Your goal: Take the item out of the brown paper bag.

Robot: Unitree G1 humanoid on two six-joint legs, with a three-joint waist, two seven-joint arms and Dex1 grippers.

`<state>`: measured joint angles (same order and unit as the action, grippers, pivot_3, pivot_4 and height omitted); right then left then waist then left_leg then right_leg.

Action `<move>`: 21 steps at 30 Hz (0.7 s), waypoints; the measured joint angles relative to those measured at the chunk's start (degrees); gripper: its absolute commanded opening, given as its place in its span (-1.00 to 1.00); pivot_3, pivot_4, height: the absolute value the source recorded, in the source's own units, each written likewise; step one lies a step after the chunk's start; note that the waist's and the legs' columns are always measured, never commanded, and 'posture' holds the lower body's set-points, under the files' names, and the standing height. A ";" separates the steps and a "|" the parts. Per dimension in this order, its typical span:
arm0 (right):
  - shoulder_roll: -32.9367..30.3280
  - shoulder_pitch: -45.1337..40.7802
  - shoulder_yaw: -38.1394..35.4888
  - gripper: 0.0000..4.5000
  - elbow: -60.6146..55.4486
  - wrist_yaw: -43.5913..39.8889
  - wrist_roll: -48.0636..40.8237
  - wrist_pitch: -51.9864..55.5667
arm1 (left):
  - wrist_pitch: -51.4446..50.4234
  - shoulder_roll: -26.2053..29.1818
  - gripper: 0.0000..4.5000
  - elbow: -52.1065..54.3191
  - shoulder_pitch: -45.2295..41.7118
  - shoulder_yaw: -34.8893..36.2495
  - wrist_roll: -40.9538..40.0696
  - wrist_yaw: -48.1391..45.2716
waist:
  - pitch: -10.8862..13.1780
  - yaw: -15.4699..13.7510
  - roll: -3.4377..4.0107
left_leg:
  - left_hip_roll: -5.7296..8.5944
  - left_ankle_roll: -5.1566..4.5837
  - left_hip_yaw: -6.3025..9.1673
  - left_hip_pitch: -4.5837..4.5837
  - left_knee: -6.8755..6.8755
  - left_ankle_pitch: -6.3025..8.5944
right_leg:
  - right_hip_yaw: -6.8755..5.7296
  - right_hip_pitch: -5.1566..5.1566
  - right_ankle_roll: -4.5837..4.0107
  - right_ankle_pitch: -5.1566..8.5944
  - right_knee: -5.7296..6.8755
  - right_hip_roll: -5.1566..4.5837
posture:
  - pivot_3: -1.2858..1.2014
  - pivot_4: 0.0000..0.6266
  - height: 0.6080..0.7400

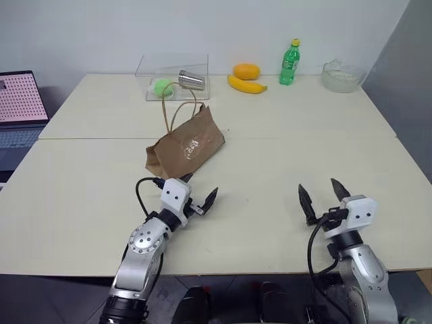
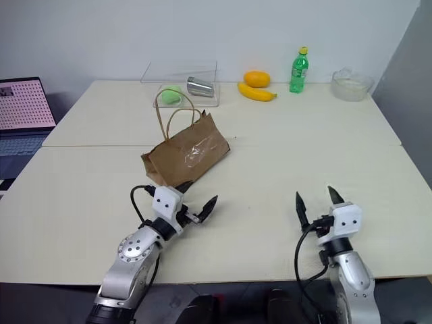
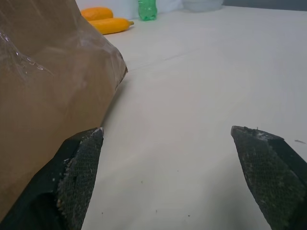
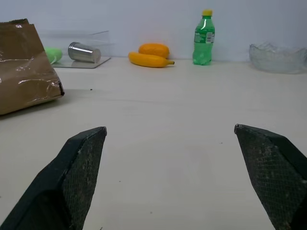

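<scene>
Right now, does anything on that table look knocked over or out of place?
Yes. The paper bag lies flat on its side instead of standing, its handles sticking up toward the clear tray. In that tray a metal cup is tipped on its side too. Nothing looks spilled or broken.

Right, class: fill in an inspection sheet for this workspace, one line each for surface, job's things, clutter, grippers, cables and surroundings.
Surface: pale table, two tops joined, a seam across.
Job's things: brown paper bag lying on its side, handles toward the far edge; the item inside cannot be seen.
Clutter: far edge holds clear box with metal cup and a green thing, mango, banana, green bottle, glass bowl.
Grippers: left gripper open beside the bag; right gripper open over bare table.
Cables: black cable loops at each wrist.
Surroundings: laptop at left; white wall.
</scene>
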<state>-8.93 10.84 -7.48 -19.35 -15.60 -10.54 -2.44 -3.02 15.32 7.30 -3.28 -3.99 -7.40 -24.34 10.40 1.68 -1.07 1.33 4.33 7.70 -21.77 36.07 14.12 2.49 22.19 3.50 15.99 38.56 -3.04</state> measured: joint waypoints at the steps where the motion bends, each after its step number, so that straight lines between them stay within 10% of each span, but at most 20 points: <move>1: 0.00 -0.35 -0.32 1.00 0.56 0.11 0.00 -0.01 | 0.27 -0.24 0.99 -0.49 -0.19 -0.03 -0.13 -0.06 | 0.00 0.00 0.00 | 0.00 0.00 -0.01 0.00 0.00 0.00 | 0.00 0.00 0.00 0.00 0.00 0.00 | 0.03 -0.52 1.00; 21: -4.92 -2.66 3.50 1.00 -0.13 -5.47 -0.08 1.62 | -4.30 -1.26 0.99 5.60 0.77 1.17 -1.30 2.57 | 0.03 0.12 0.01 | -0.01 0.00 0.01 -0.02 0.00 0.00 | 0.00 0.02 0.01 0.00 0.01 0.00 | 0.03 -0.52 1.00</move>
<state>-13.85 8.18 -3.98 -19.49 -21.08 -10.62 -0.82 -7.32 14.06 12.90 -2.51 -2.83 -8.70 -21.77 10.43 1.80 -1.06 1.32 4.33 7.71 -21.79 36.07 14.11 2.49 22.21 3.51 16.00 38.57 -3.04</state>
